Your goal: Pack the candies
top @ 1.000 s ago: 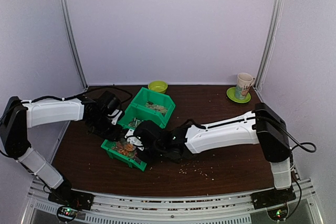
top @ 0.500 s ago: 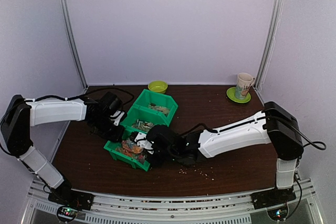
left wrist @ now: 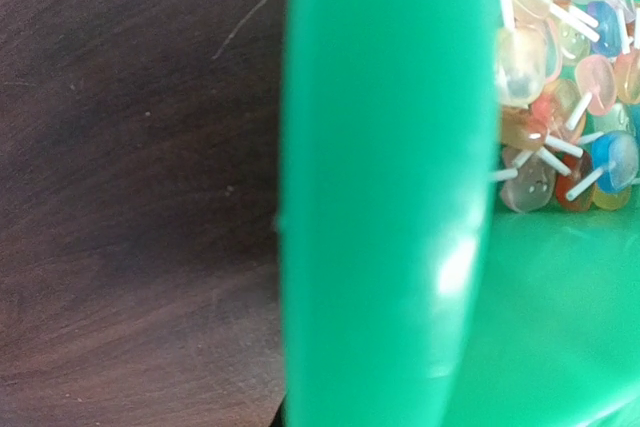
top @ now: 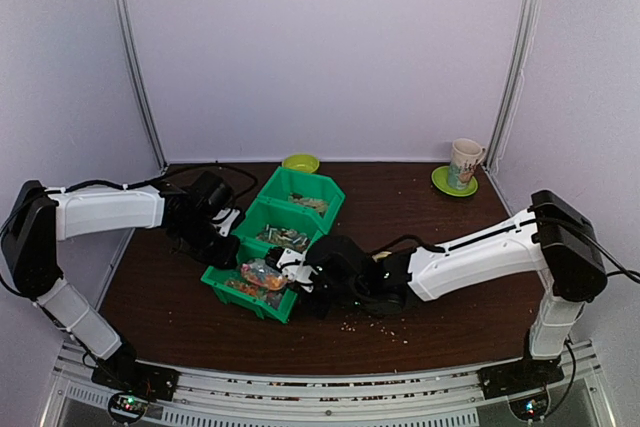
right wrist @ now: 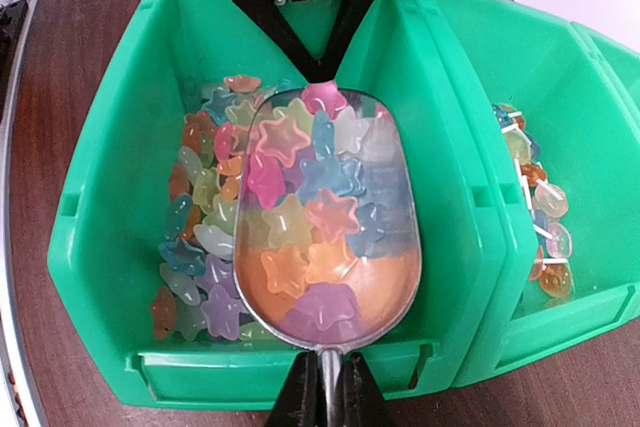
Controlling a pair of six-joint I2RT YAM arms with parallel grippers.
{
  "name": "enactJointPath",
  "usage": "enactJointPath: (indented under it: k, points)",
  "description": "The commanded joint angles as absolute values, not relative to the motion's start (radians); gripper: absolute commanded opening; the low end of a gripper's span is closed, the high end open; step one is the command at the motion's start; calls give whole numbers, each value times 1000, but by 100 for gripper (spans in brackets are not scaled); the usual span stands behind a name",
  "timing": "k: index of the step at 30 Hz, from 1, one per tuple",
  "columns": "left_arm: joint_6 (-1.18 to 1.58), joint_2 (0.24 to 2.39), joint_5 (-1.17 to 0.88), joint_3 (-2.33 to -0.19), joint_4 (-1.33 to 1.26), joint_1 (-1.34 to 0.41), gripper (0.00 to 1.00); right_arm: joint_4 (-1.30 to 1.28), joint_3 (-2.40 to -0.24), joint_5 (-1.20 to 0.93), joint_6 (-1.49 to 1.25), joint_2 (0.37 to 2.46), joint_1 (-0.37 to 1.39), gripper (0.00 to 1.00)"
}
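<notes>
The candies are translucent star shapes in mixed colours. Some heap in a metal scoop (right wrist: 325, 217), others lie below it in the near green bin (right wrist: 100, 197). My right gripper (right wrist: 326, 392) is shut on the scoop's handle and holds the scoop level over that bin. From above, the right gripper (top: 303, 277) sits at the bin's right side, with the loaded scoop (top: 262, 272) over it. My left gripper (right wrist: 320, 72) pinches the rim at the bin's far end. Its own view is filled by the green wall (left wrist: 380, 197), which hides its fingers. From above, the left gripper (top: 222, 239) is at the bins' left side.
A middle bin (top: 262, 219) holds pale lollipops (right wrist: 540, 207), and a far bin (top: 296, 185) stands behind it. At the back are a yellow-green bowl (top: 300, 162) and a mug on a green saucer (top: 465, 163). Small crumbs (top: 375, 325) lie near the front.
The row of bins has shifted a little to the right. My right arm has swung right, and the scoop now shows heaped with candies over the near bin.
</notes>
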State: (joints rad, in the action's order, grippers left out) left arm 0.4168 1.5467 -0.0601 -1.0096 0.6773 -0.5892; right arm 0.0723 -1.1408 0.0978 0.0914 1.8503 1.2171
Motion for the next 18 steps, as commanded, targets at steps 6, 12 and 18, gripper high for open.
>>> enactJointPath:
  k: [6, 12, 18]
  points:
    - [420, 1517, -135, -1085, 525, -580, 0, 211, -1013, 70, 79, 1754, 1191, 0]
    - [420, 1513, -140, -1085, 525, -580, 0, 358, -918, 44, 86, 1727, 1189, 0]
    - [419, 1515, -145, -1087, 523, -581, 0, 636, -771, 19, 110, 1698, 1185, 0]
